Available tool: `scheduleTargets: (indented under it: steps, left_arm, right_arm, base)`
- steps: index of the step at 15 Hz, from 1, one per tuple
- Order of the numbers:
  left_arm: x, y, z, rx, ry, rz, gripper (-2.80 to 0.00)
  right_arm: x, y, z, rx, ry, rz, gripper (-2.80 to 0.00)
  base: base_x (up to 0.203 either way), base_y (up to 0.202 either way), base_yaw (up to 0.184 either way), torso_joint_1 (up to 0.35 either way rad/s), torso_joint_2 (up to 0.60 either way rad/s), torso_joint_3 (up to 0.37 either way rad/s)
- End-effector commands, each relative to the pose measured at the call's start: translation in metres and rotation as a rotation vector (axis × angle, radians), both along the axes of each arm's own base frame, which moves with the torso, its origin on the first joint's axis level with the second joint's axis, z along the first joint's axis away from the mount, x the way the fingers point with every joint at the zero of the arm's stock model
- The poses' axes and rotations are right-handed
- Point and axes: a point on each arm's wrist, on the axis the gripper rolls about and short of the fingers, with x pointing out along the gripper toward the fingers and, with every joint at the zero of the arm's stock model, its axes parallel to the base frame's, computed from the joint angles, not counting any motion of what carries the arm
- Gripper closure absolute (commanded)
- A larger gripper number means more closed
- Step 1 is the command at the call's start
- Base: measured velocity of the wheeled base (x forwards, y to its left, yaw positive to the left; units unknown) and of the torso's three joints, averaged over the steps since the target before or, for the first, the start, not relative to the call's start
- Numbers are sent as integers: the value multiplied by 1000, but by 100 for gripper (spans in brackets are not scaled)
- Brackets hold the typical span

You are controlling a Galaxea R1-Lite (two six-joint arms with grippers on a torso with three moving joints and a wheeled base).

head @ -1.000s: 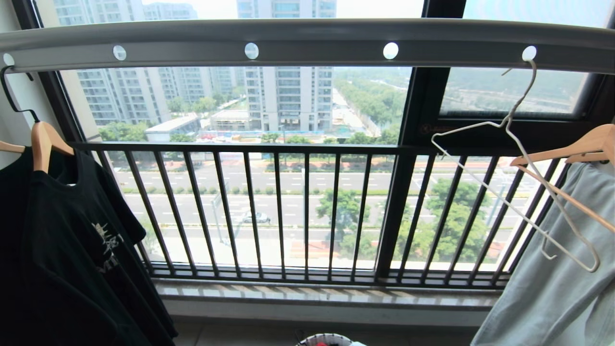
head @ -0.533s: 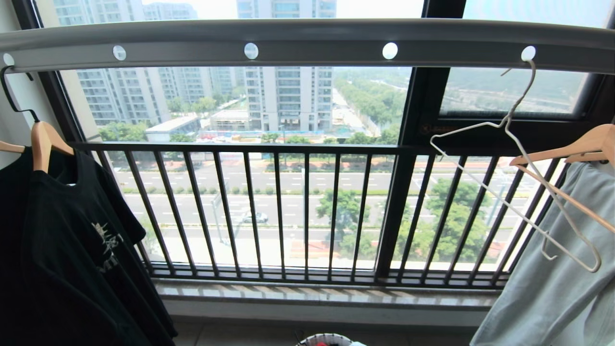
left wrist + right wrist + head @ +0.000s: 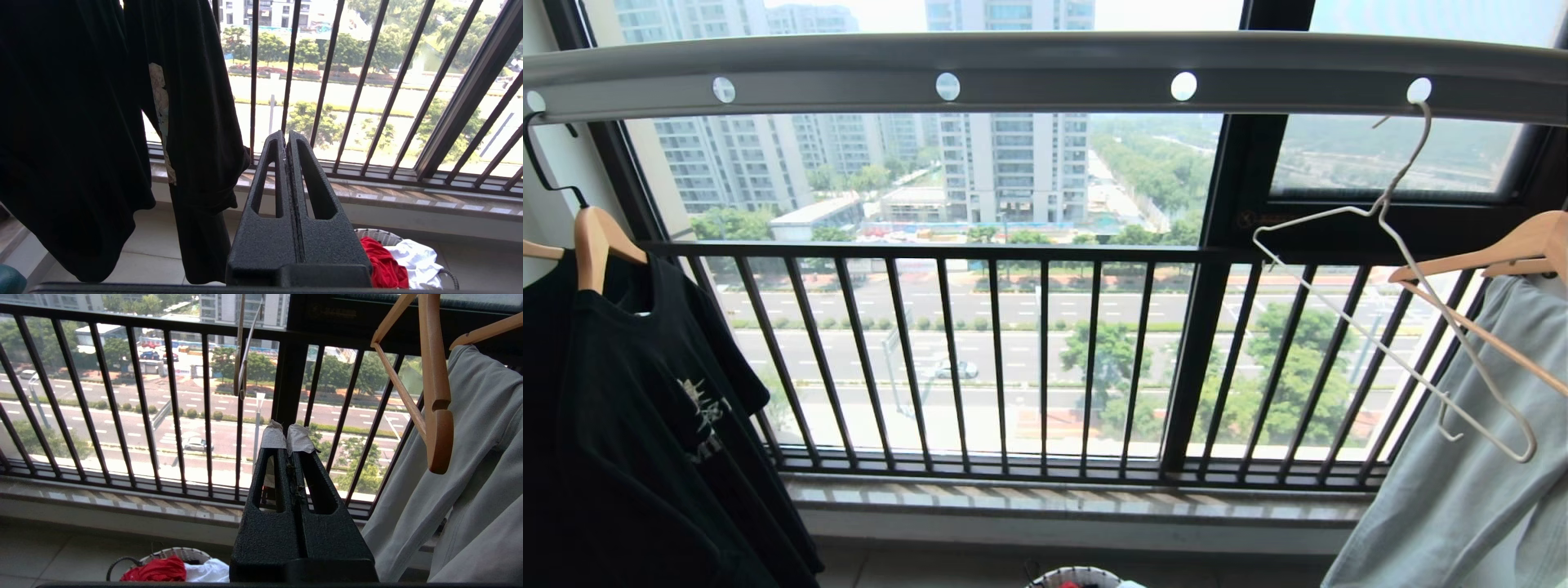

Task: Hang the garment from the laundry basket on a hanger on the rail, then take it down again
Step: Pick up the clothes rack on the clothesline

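Note:
The red garment lies crumpled in the round white wire laundry basket on the floor below the window. From the head only the laundry basket's rim shows, at the bottom edge. The white wire hanger hangs empty and tilted from a hole in the grey rail, right of centre. My left gripper is shut on nothing, above and beside the basket. My right gripper, with taped tips, is shut and empty, pointing at the window bars, with the garment low beside it. Neither arm is in the head view.
A black T-shirt hangs on a wooden hanger at the left end of the rail. A pale grey garment hangs on a wooden hanger at the right. The dark barred railing and the sill stand behind. A white garment shares the basket.
The wire hanger's low end has swung very slightly. Nothing else in the head view differs.

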Motion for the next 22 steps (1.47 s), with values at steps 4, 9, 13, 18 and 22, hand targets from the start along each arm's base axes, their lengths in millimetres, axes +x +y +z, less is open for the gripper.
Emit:
scheduleTargets:
  steps: [4, 9, 13, 18, 22]
  left_arm:
    - [0, 0, 0, -1, 1, 1, 0]
    - [0, 0, 0, -1, 1, 1, 0]
    - [0, 0, 0, -1, 1, 1, 0]
    - [0, 0, 0, -1, 1, 1, 0]
    - [0, 0, 0, -1, 1, 1, 0]
  right_arm:
    - [36, 0, 68, -2, 56, 1, 0]
    - [62, 0, 91, -1, 134, -2, 0]
    - [77, 1, 102, -4, 243, 7, 0]
    - [100, 1, 137, -5, 362, 11, 0]
    - [117, 2, 147, -59, 468, 31, 0]
  base:
    - [0, 0, 0, 0, 0, 0]
    - [0, 0, 0, 0, 0, 0]
    - [0, 0, 0, 0, 0, 0]
    - [0, 0, 0, 0, 0, 0]
    - [0, 0, 0, 0, 0, 0]
